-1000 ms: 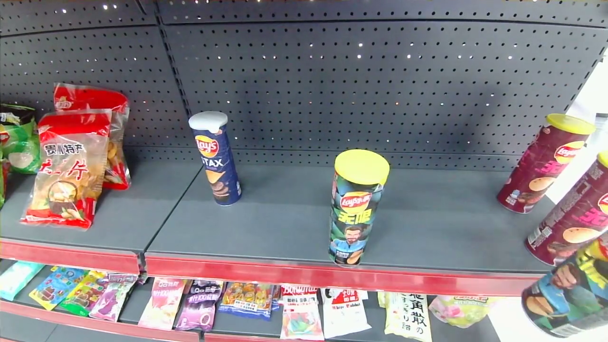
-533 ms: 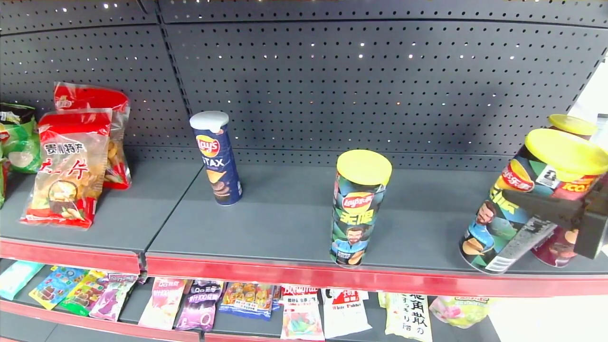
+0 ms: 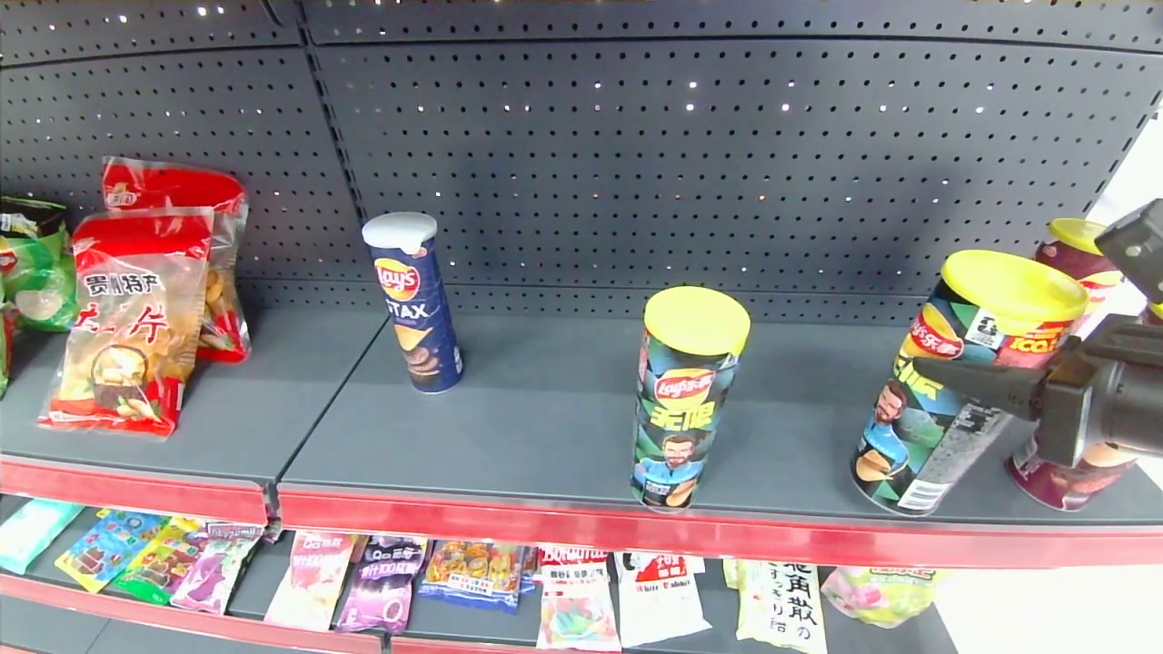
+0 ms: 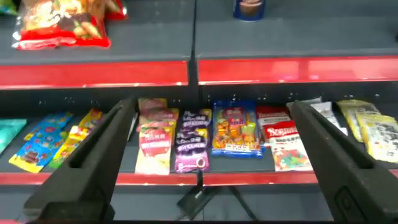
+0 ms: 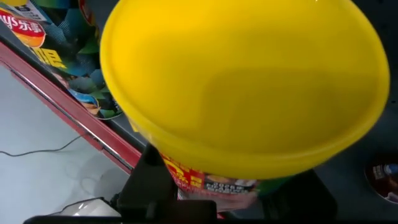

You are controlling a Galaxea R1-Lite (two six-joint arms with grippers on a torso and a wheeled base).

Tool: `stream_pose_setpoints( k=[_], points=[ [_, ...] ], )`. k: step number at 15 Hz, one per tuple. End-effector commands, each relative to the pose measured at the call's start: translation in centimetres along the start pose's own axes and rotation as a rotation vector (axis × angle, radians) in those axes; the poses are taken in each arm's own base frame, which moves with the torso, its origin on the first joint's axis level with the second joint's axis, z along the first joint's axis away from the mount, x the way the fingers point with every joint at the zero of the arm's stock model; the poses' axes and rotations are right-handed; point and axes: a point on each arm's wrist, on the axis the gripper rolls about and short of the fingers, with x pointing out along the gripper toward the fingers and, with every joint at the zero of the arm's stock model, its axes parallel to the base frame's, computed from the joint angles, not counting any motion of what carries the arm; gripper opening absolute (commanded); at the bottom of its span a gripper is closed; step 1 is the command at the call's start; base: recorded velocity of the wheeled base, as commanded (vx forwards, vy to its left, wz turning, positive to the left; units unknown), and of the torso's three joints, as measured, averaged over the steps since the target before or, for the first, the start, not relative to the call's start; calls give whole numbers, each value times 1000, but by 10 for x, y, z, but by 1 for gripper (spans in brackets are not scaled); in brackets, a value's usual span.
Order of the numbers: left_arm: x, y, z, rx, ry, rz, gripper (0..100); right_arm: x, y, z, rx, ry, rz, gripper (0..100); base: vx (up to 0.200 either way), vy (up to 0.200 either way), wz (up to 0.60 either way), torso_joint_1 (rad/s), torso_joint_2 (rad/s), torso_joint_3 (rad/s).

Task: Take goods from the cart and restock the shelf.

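My right gripper (image 3: 949, 372) is shut on a green chip can with a yellow lid (image 3: 909, 436). It holds the can tilted at the right end of the grey shelf (image 3: 545, 427), with the base low over the front edge. In the right wrist view the yellow lid (image 5: 242, 81) is close up, with dark fingers (image 5: 149, 183) on either side below it. A matching can (image 3: 688, 400) stands upright mid-shelf. My left gripper (image 4: 205, 162) is open, with nothing between its fingers, facing the lower shelf's snack bags (image 4: 186, 137).
A blue can (image 3: 413, 304) stands at the back left of the shelf. Maroon cans (image 3: 1077, 263) stand behind the held can at the far right. Red snack bags (image 3: 136, 318) lean at the left. A red lip (image 3: 545, 522) runs along the shelf front.
The right gripper has carried the can in from the front right onto the shelf's right end and then a little left. Nothing else moved.
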Motion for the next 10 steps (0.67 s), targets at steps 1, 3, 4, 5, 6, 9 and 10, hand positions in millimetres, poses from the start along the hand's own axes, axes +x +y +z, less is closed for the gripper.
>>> stream_pose_setpoints(
  k=[1, 3, 4, 5, 6, 9, 10],
  points=[
    [1, 1, -2, -8, 5, 44, 100, 4, -1, -1, 2, 12, 2, 0, 0, 0, 0, 0, 0, 0],
    [7, 1, -9, -38, -43, 34, 100, 9, -3, -3, 9, 28, 6, 0, 0, 0, 0, 0, 0, 0],
    [9, -1, -10, -40, -66, -33, 100, 15, -6, -2, 11, 24, 1, 0, 0, 0, 0, 0, 0, 0],
    [9, 0, -11, -42, -50, -13, 100, 21, -9, -1, 7, 12, -2, 0, 0, 0, 0, 0, 0, 0],
    [9, 0, -11, -42, -51, -4, 100, 26, -11, 0, 3, 2, -4, 0, 0, 0, 0, 0, 0, 0],
    [9, 0, -11, -39, -51, -2, 100, 62, -20, 15, -22, -67, 35, 0, 0, 0, 0, 0, 0, 0],
    [9, 0, -11, -39, -51, -2, 100, 68, -21, 19, -28, -85, 90, 0, 0, 0, 0, 0, 0, 0]
  ],
)
